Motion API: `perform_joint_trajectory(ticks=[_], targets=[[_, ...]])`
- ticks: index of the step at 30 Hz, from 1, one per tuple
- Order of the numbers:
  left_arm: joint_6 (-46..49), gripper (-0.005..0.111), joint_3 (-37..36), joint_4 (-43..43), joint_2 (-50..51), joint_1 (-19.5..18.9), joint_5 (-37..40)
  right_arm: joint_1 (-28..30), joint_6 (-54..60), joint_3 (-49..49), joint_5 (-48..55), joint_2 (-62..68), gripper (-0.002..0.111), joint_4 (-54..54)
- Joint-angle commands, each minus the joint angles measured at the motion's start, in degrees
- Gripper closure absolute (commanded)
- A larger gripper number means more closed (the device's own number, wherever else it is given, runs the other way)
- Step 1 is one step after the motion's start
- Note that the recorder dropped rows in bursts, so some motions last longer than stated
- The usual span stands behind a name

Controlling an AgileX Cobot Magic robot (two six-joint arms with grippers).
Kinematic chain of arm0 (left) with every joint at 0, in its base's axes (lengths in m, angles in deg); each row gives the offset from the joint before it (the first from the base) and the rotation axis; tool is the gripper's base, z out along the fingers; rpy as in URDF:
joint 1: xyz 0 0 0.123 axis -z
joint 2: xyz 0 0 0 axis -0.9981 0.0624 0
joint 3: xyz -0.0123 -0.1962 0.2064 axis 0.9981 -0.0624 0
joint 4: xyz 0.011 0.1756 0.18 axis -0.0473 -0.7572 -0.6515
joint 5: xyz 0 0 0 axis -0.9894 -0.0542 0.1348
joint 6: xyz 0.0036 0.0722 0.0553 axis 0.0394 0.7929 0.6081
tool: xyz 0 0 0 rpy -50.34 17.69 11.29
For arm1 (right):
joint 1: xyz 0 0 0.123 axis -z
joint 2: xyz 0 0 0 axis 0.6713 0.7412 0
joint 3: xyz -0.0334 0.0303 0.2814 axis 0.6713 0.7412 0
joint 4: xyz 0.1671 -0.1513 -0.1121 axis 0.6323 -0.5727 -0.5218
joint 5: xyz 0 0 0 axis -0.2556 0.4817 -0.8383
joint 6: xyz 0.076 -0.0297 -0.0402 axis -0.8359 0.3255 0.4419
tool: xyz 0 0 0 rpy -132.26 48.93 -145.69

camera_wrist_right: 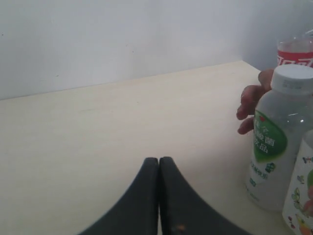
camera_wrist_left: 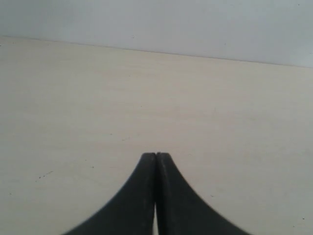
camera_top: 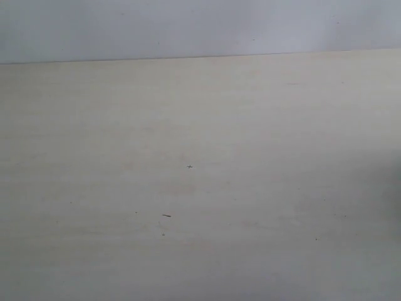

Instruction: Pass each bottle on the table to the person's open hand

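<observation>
"Reading any labels from your side?"

"Only through my right wrist view. My right fingers are pressed together, holding nothing. Beyond them, on the tabletop, stands a white-capped bottle with a green-and-white label, its characters too blurred to read. Behind it a red-label bottle carries white script, perhaps Coca-Cola. A floral bottle stands nearest, cut off at the edge."

"And the hand?"

"The person's hand is curled beside the red-label bottle. My left fingers are pressed together too, over the tabletop. The exterior view gives just tabletop and a pale wall."
</observation>
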Motion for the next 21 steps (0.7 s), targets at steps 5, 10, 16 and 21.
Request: perform_joint_trajectory(ticks=[5,10,16,21], targets=[[-0.38,0.106,-0.01,0.26,-0.24,-0.11,-0.15,0.39,0.43,0.27,-0.05,-0.31,0.108,-0.16],[-0.38,0.106,-0.01,0.26,-0.24,-0.11,-0.15,0.39,0.43,0.27,-0.05,-0.31,0.108,-0.16],[-0.38,0.106,-0.01,0.26,-0.24,-0.11,-0.15,0.39,0.43,0.27,-0.05,-0.31,0.108,-0.16],[-0.38,0.106,-0.01,0.26,-0.24,-0.11,-0.15,0.39,0.43,0.27,-0.65,-0.31,0.108,-0.16]])
